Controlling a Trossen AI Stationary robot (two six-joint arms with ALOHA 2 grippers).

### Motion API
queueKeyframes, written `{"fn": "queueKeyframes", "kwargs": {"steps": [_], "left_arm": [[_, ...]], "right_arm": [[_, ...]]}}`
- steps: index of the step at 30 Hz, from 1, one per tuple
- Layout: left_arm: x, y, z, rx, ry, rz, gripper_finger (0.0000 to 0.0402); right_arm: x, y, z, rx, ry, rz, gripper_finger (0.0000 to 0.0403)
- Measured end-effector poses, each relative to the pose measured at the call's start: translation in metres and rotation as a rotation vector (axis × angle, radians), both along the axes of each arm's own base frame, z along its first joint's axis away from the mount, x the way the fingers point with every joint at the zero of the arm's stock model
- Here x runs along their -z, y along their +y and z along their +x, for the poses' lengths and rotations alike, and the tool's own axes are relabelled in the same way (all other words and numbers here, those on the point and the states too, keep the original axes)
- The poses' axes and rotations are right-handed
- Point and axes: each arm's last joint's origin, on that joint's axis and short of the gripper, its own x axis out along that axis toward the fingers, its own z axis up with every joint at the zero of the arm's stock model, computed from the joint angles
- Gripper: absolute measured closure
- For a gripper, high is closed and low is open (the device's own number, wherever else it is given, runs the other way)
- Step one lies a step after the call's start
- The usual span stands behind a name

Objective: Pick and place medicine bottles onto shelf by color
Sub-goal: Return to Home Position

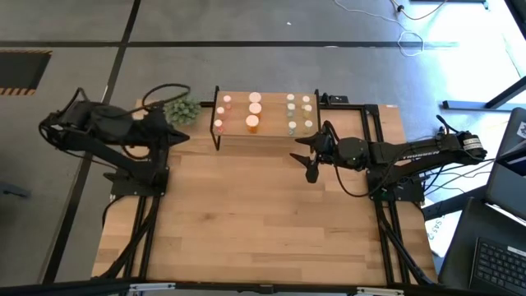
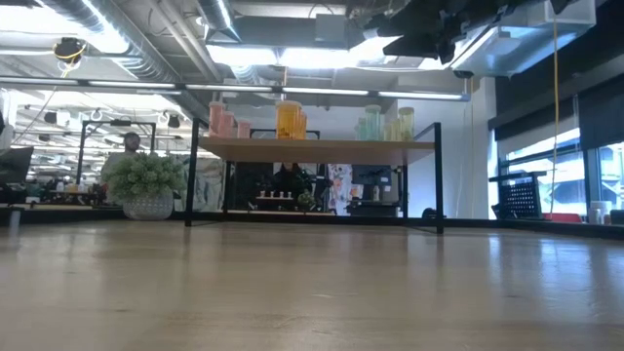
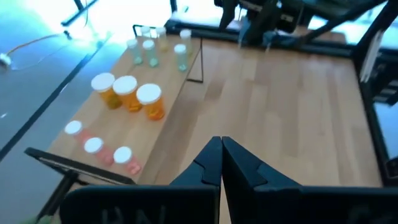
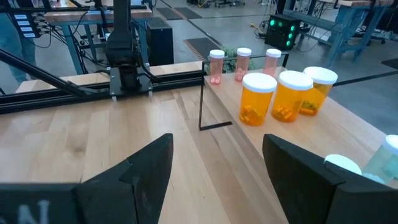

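Note:
The shelf (image 1: 267, 131) stands on thin black legs at the table's far edge, its wooden board carrying all the medicine bottles upright. The pink ones (image 1: 223, 107) stand at its left end, the orange ones (image 1: 253, 111) in the middle and the pale green ones (image 1: 297, 115) at the right. My left gripper (image 1: 182, 136) hovers left of the shelf, shut and holding nothing; its wrist view shows the closed fingertips (image 3: 221, 162) above bare table, with the orange bottles (image 3: 127, 93) beyond. My right gripper (image 1: 306, 160) waits open in front of the shelf's right end, its fingers (image 4: 149, 168) wide apart and nothing between them.
A spiky green potted plant (image 1: 181, 109) sits just left of the shelf, close to my left gripper. The wide wooden tabletop (image 1: 263, 222) stretches in front of the shelf. Black frame rails (image 1: 370, 111) run along the table's far right corner.

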Motion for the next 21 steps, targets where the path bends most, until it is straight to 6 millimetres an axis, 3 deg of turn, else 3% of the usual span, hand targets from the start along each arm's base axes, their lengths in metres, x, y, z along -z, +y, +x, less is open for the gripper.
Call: {"fn": "queueKeyframes", "kwargs": {"steps": [12,21], "left_arm": [[0.052,0.013,-0.05,0.006,-0.218,-0.049,0.0401],[0.087,0.019,-0.073,0.007,-0.317,-0.07,0.0401]], "right_arm": [[0.0,0.0,0.0,0.003,-0.004,0.014,0.0153],[-0.002,0.0,0.001,0.016,-0.046,0.068,0.0153]]}}
